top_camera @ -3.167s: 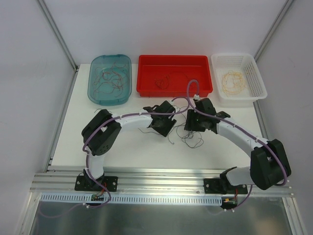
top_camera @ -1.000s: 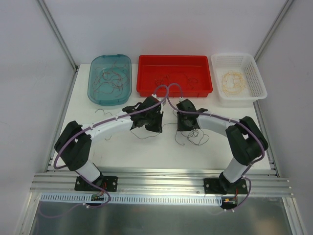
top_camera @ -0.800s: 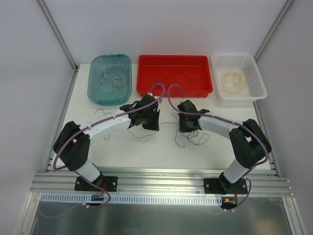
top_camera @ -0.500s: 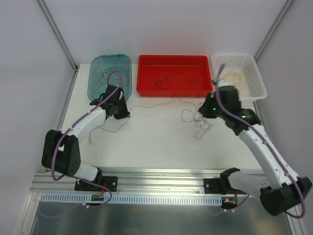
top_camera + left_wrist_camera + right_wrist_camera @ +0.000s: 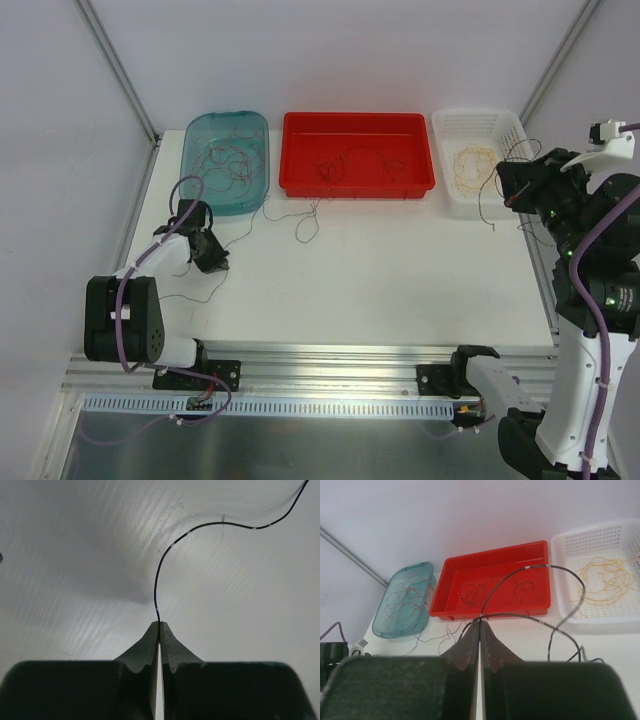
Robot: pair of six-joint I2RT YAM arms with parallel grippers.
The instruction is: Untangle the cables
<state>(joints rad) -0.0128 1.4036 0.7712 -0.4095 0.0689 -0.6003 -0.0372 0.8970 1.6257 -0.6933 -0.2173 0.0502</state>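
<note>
The cables are thin wires. My left gripper point(image 5: 210, 258) is low over the table's left side, shut on a dark cable point(image 5: 200, 527) that curves away over the white surface in the left wrist view point(image 5: 159, 624). My right gripper point(image 5: 508, 190) is raised high beside the white basket point(image 5: 478, 113) and is shut on a dark cable point(image 5: 570, 572) that loops and hangs from its tips point(image 5: 480, 620). A loose thin strand point(image 5: 305, 222) lies on the table in front of the red tray point(image 5: 358, 187).
A teal tray point(image 5: 186, 175) at the back left holds orange-red wires point(image 5: 228, 158). The red tray holds dark wires point(image 5: 350, 163). The white basket holds yellow wires point(image 5: 473, 165). All three also show in the right wrist view, with the red tray point(image 5: 490, 612) in the middle.
My right arm has risen and swung right towards the basket, lifting the dark tangle off the table. My left arm has drawn back to the left and nearer. One strand stays by the red tray.
</note>
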